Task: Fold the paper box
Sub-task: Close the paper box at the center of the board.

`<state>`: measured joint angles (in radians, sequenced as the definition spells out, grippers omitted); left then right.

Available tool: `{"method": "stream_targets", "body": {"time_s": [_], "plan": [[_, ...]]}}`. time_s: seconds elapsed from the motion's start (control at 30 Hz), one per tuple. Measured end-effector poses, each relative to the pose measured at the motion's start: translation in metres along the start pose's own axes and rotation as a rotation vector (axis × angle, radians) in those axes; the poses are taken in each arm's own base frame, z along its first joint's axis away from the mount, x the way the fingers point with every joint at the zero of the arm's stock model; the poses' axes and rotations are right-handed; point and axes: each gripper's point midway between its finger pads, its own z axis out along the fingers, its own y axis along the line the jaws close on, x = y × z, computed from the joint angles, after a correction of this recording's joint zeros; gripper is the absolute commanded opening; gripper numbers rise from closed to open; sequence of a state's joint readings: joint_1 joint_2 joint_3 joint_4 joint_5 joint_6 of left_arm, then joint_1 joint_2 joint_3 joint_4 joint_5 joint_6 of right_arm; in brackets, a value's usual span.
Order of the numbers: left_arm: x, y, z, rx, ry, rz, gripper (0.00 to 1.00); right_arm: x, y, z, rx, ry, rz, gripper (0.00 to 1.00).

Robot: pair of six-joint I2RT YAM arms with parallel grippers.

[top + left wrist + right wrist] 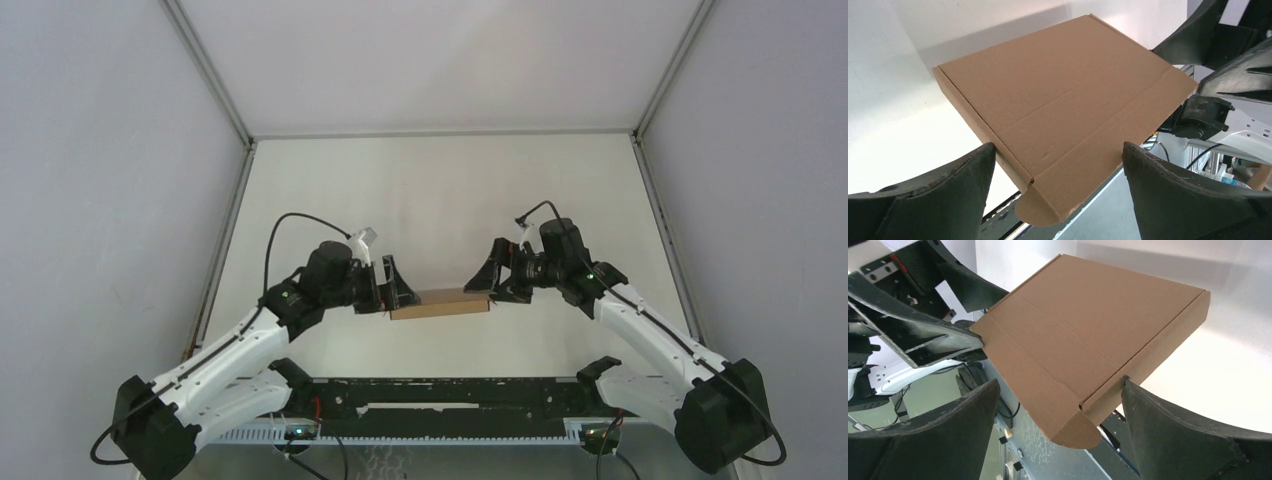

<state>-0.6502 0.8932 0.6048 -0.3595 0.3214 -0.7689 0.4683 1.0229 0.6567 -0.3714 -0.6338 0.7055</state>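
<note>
Straddling the paper box, left gripper and right gripper spread wide, fingers beside its edges

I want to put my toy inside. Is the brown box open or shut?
Shut. The paper box has its lid lying flat on the side walls, with two rounded tabs poking out.

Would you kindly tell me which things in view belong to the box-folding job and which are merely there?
Part of the job:
- paper box, a flat brown mailer
- left gripper and right gripper, both open, one at each end of the box

Merely there:
- table
- black rail along the near edge
- walls
</note>
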Motion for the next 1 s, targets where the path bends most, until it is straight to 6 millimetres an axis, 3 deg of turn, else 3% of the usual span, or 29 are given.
{"method": "stream_targets", "body": {"time_s": [0.33,1.0], "plan": [[0.009,0.011,0.005,-0.047,0.05,-0.023,1.0,-0.013,0.011,0.003,-0.011,-0.003,-0.008,1.0],[0.004,0.003,0.001,-0.046,0.051,-0.046,1.0,-0.012,0.009,0.002,-0.003,-0.002,-0.005,1.0]]}}
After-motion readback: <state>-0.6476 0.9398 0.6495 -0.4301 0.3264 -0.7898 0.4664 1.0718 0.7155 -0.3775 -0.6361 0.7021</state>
